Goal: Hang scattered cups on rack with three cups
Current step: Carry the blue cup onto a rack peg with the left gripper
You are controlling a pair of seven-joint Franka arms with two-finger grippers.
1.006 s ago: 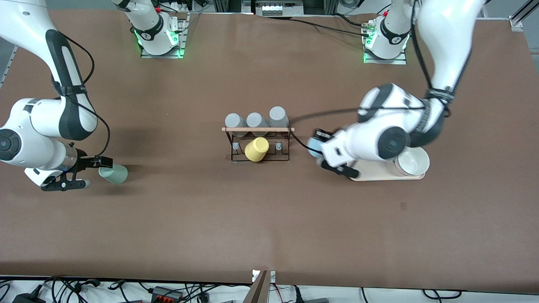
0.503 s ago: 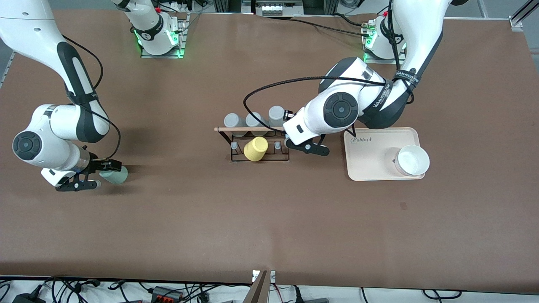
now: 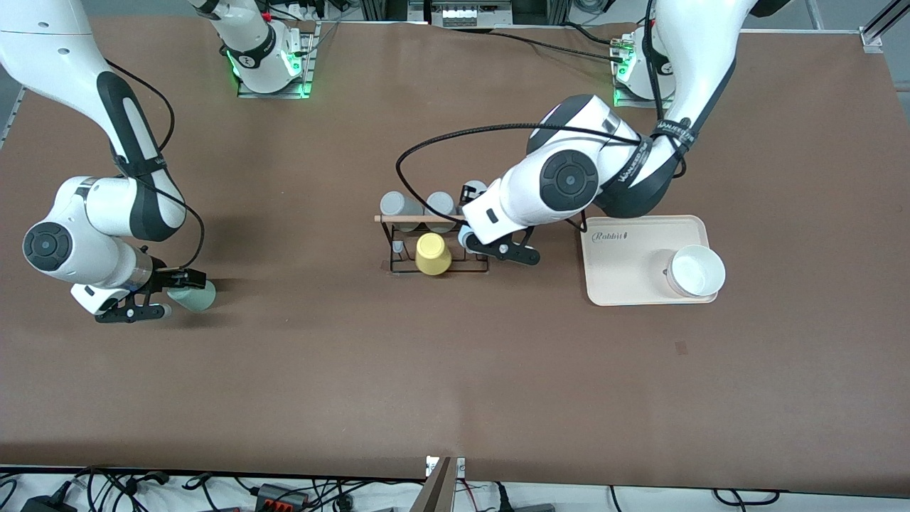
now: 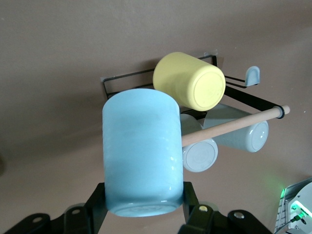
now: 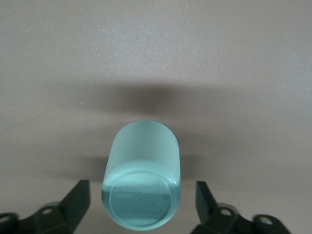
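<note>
Mint green cup (image 5: 141, 180): stands upside down on the desk toward the right arm's end, long axis running between the fingers of the right end effector (image 3: 158, 295), which straddles it wide, not gripping.

Blue cup (image 4: 141, 151): clamped in the left end effector (image 3: 490, 245), over the rack (image 3: 426, 245), beside the yellow cup (image 3: 432, 253).

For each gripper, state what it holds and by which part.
Left gripper: light blue cup, fingers on its sides near the base. Right gripper: nothing; open around the mint cup.
</note>
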